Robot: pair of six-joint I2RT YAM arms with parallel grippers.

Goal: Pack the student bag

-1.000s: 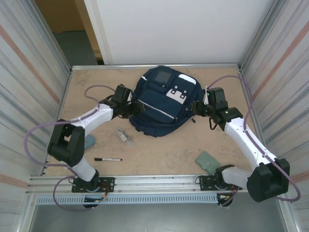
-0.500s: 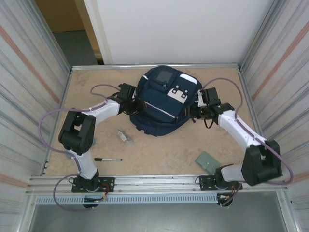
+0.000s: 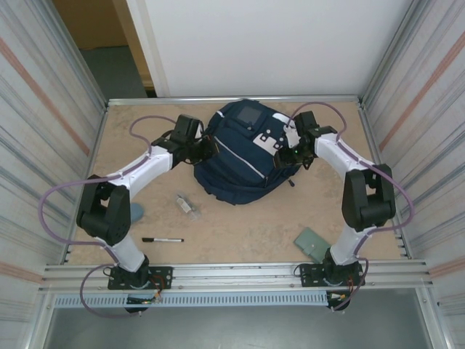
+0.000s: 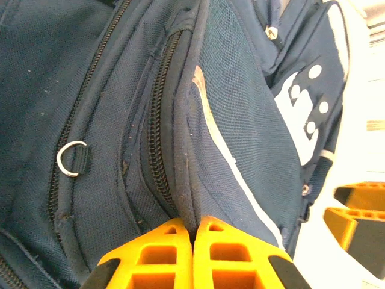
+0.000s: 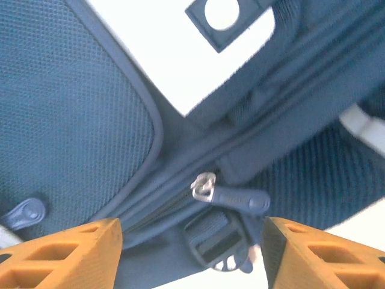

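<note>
With left fingers [image 4: 219, 253] pinched together on the student bag's [image 3: 240, 163] zip-side fold [image 4: 183, 180], close the spread right fingers [image 5: 60, 253] squarely on the zipper pull [image 5: 233, 197].

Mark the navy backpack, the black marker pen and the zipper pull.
Navy-blue fabric backpack [image 3: 232, 182]: top view, front panel.
Black marker pen [image 3: 163, 239]: top view, mid-barrel.
Navy zipper pull tab [image 5: 239, 198]: right wrist view, tab's middle.

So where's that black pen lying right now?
Seen from above, the pen lies on the near left of the table, by the left arm's base, with a small clear object beyond it and the backpack further back.
</note>
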